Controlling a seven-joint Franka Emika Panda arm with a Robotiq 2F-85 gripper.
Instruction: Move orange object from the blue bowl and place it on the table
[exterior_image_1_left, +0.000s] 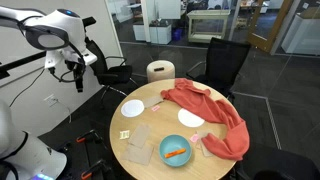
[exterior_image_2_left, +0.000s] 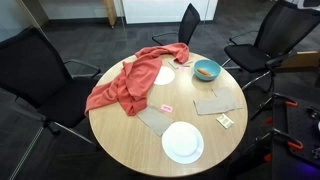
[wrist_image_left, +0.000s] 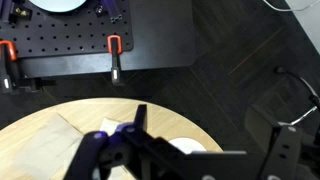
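Item: orange carrot-like piece (exterior_image_1_left: 177, 153), lying in the blue bowl (exterior_image_1_left: 164, 148) on the round table (exterior_image_1_left: 155, 120). We list the gripper (exterior_image_1_left: 77, 72) raised far left, well apart, fingers spread, empty, apparently not yet reaching.

Light matt wood table (exterior_image_2_left: 115, 140), soft crumpled orange-red cloth (exterior_image_2_left: 125, 88), smooth blue bowl (exterior_image_2_left: 214, 75), smooth white plate (exterior_image_2_left: 183, 143).

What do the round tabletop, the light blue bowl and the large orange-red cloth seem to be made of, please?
The round light-wood tabletop looks like pale wood or laminate, smooth and matt. The round light blue bowl seems plastic, perhaps glazed ceramic: even colour, smooth wall. The large orange-red cloth is soft matt fabric, lying in loose folds.
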